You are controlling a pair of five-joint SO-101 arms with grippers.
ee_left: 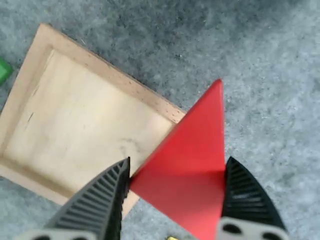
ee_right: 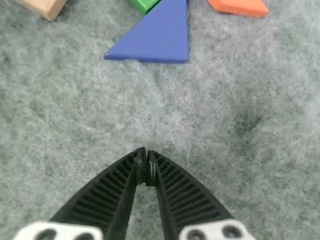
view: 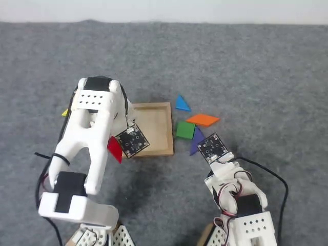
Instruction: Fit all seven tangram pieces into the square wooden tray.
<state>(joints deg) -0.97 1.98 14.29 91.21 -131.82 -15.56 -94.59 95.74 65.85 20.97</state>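
My left gripper [ee_left: 177, 167] is shut on a red triangle [ee_left: 192, 155], held above the grey felt just off one edge of the square wooden tray [ee_left: 75, 125]. The tray's floor is bare wood. In the high view the red triangle [view: 115, 148] hangs at the tray's [view: 163, 128] left front corner. My right gripper [ee_right: 146, 165] is shut on nothing, low over the felt a short way from a blue-purple triangle [ee_right: 157, 37]. An orange parallelogram [view: 203, 120], a green square [view: 185, 129] and a small blue triangle [view: 182, 103] lie right of the tray.
A yellow piece [view: 65, 112] peeks out left of the left arm. Grey felt covers the whole table, with open room at the back and far right. The right arm's cable [view: 271, 177] loops over the felt at the front right.
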